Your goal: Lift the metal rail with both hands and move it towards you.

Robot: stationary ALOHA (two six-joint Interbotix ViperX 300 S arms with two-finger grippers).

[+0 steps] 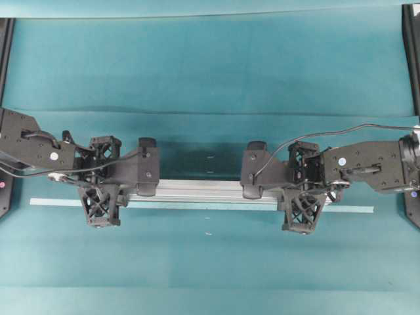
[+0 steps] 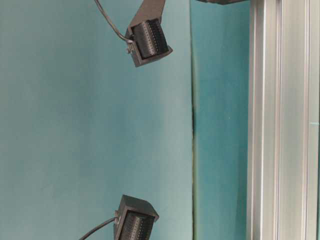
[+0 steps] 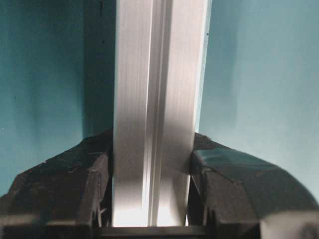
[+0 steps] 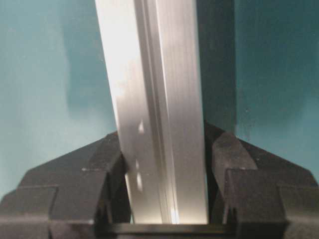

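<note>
The metal rail (image 1: 203, 190) is a grooved silver bar lying left to right across the teal table. It casts a dark shadow on the cloth behind it and rests on the surface. My left gripper (image 1: 147, 176) is shut on its left part. My right gripper (image 1: 253, 174) is shut on its right part. In the left wrist view the rail (image 3: 157, 99) runs between both black fingers (image 3: 94, 184), and the gripper (image 3: 153, 164) presses its sides. In the right wrist view the rail (image 4: 159, 99) sits between the jaws of the gripper (image 4: 164, 149). The rail also shows in the table-level view (image 2: 282, 125).
A thin pale-teal tape strip (image 1: 52, 202) runs along the table just in front of the rail and sticks out past both grippers. Black frames stand at the left (image 1: 5, 39) and right (image 1: 412, 52) table edges. Two ribbed black parts with cables (image 2: 150, 40) show in the table-level view.
</note>
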